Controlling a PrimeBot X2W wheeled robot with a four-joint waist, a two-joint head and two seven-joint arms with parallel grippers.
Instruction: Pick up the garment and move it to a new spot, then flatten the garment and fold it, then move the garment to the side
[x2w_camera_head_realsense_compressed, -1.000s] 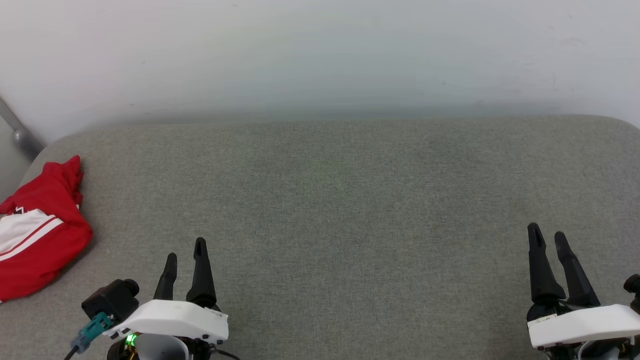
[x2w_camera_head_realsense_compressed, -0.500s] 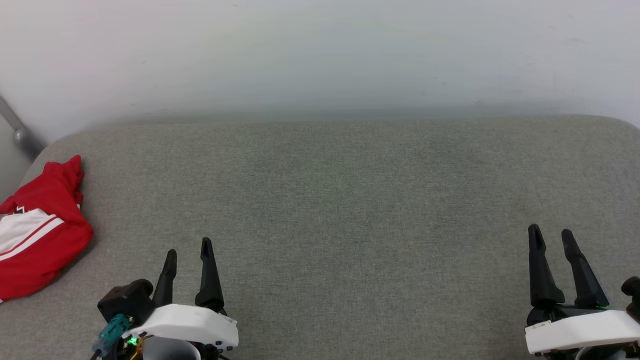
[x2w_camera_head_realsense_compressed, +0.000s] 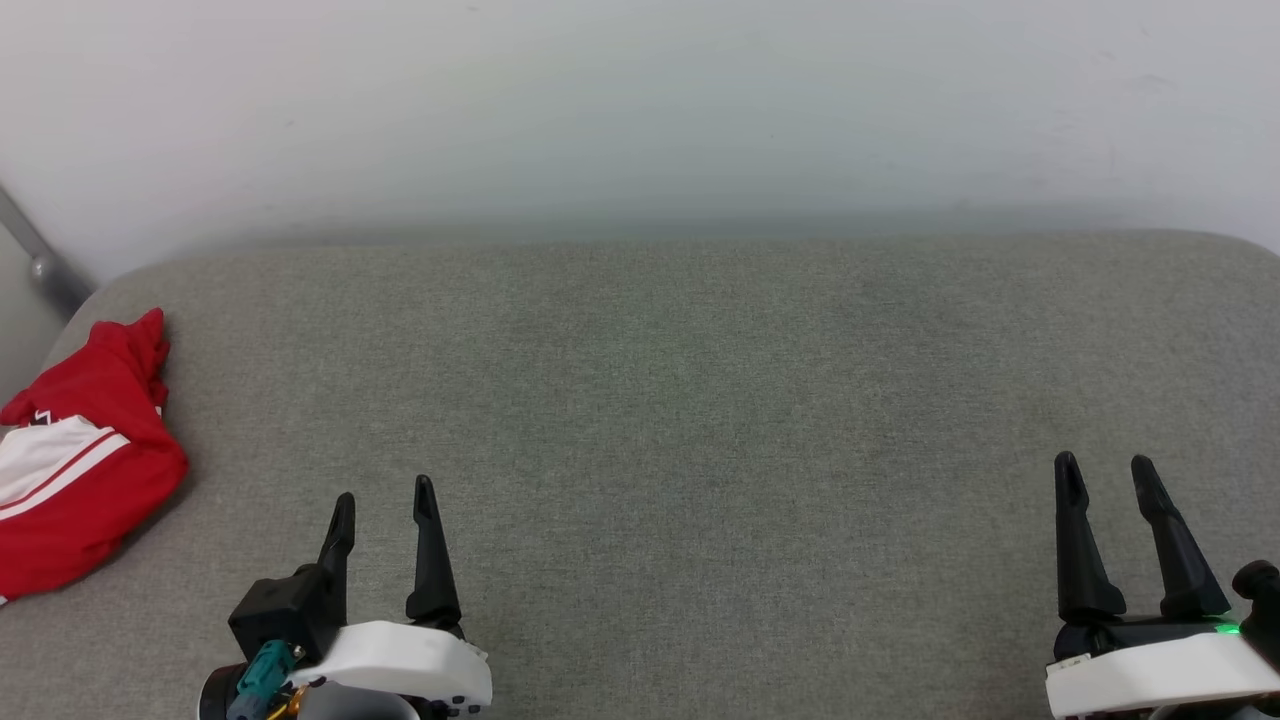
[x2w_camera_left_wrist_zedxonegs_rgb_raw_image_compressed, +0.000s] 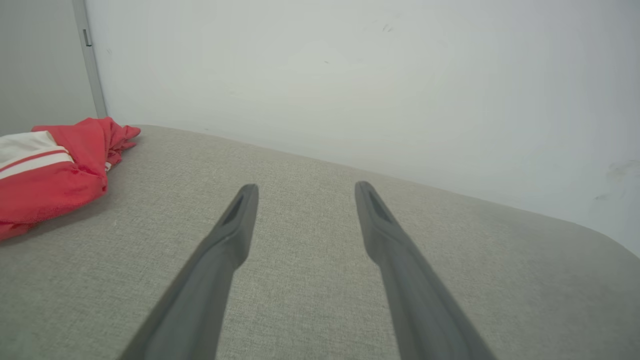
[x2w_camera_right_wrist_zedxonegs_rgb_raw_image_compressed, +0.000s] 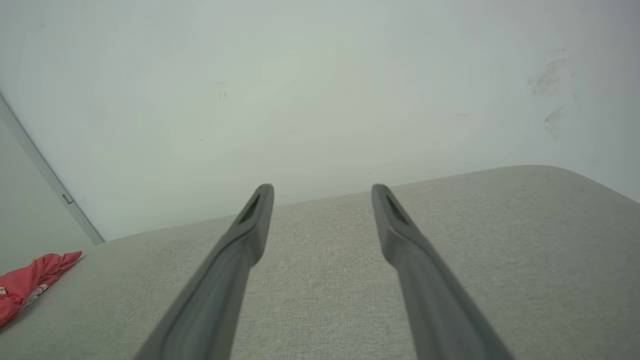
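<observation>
Biggest thing here is the pale wall (x2w_camera_head_realsense_compressed: 640, 100), smooth and matt with a few faint scuffs, running along the whole far edge. Below it lies the grey padded cushion (x2w_camera_head_realsense_compressed: 700, 400), a tight woven fabric, flat on top with rounded far corners.

Over at the cushion's left edge, near the far-left corner, sits the garment (x2w_camera_head_realsense_compressed: 80, 460): a red jersey shirt bunched into a soft, crumpled heap, with a white sleeve panel crossed by a red stripe facing up. There is a small dark-and-white mark by the sleeve's top edge, too small to read.

The left gripper (x2w_camera_head_realsense_compressed: 385, 490) is at the near edge, well apart from the shirt. Its long, dark, tapered fingers are spread with bare fabric between them, and it holds nothing. The right gripper (x2w_camera_head_realsense_compressed: 1103, 460), near the near-right corner, has its jaws parted too and is also empty.

A thin grey metal bar (x2w_camera_head_realsense_compressed: 35, 255) slants behind the far-left corner.
</observation>
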